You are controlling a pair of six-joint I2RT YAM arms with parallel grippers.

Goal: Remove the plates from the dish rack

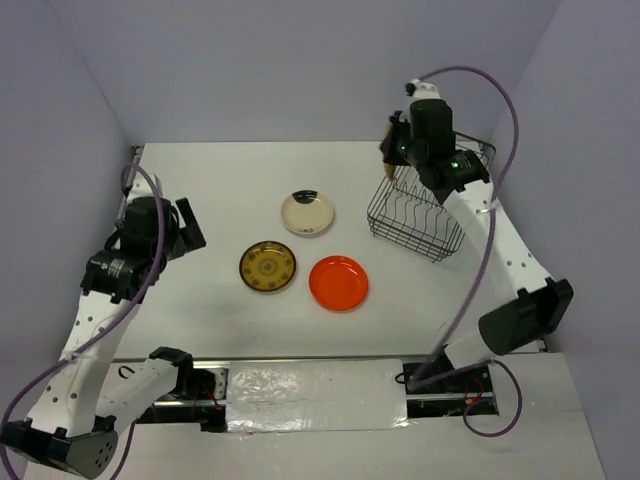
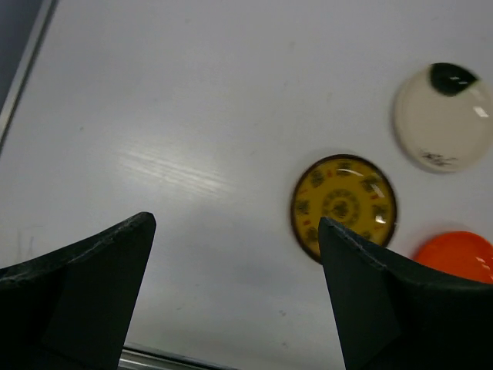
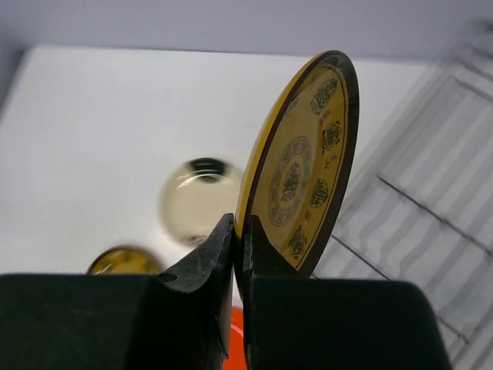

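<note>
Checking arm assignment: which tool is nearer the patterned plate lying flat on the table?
Left. The left tool hovers open just left of the flat plate; the right tool is over by the dish rack, gripping a second plate.

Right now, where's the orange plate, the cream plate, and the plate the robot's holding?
orange plate [image 1: 338, 283]: top external view, its centre.
cream plate [image 1: 307, 213]: top external view, its centre.
held plate [image 3: 296, 179]: right wrist view, its yellow patterned face.

Bare table lies open ahead of my left gripper; the patterned plate, cream plate and orange plate crowd mid-table, dish rack walls the right.
</note>
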